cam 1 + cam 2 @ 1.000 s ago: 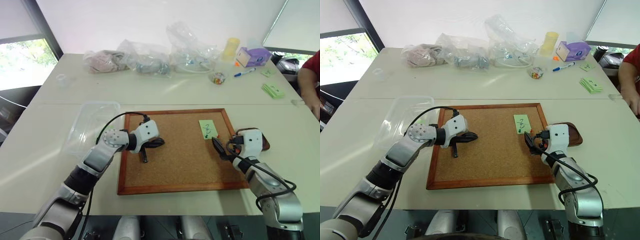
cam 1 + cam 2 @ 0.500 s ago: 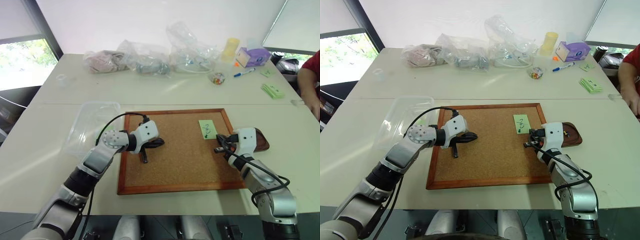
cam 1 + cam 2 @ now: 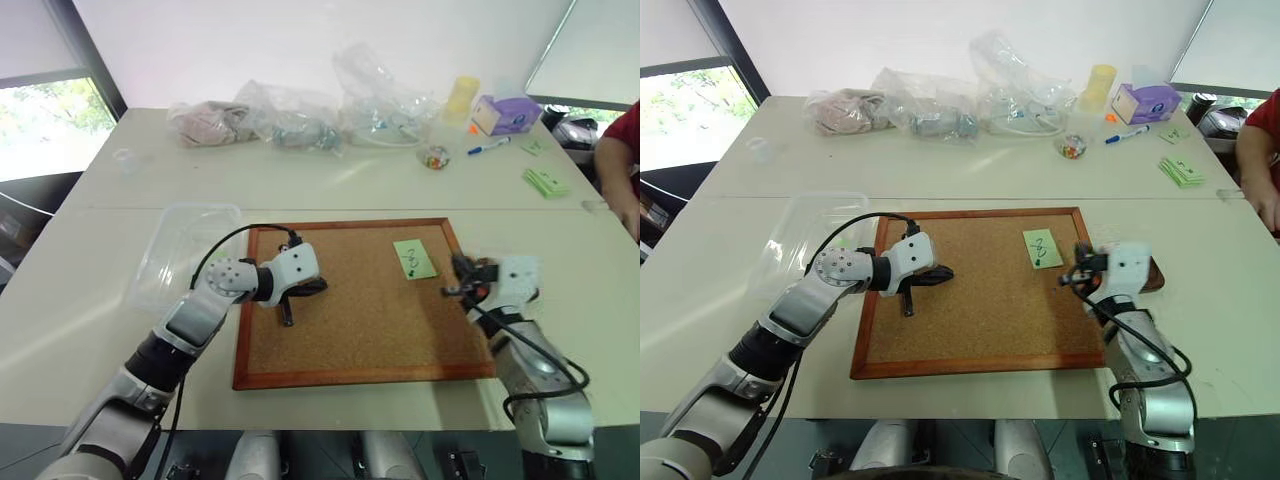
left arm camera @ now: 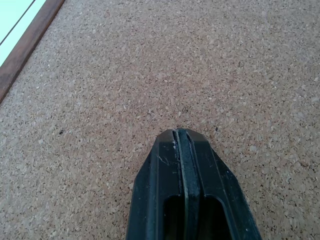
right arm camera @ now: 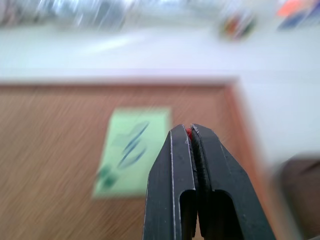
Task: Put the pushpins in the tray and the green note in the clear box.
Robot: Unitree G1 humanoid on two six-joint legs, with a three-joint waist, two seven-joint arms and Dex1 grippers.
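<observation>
Pushpins first: in the head views you could make out one green pin (image 3: 1037,262) at the lower corner of the green note (image 3: 1042,248), which lay on the cork board (image 3: 980,300) near its far right corner. Your right gripper (image 3: 1072,276) hung just beside the board's right edge, near the note, with the tray (image 3: 1153,279) mostly hidden behind its wrist. Your left gripper (image 3: 943,272) sat over the left part of the board, pointing down toward the cork. The clear box (image 3: 180,250) lay on the table just left of the board, touching or nearly touching the frame. Bags (image 3: 290,115), a small jar (image 3: 435,156), a marker (image 3: 489,145) and plain green slips (image 3: 546,181) sat along the far side; a person's arm (image 3: 615,165) was at the right edge.

Left wrist view: your left fingers (image 4: 192,200) were pressed flat together, nothing between them, tips close to bare cork.

Right wrist view: your right fingers (image 5: 170,190) were clenched on a red pushpin (image 5: 188,131), a speck of red at the tips. The note lay beyond the tips, the tray's dark corner (image 5: 300,190) off to the side.
</observation>
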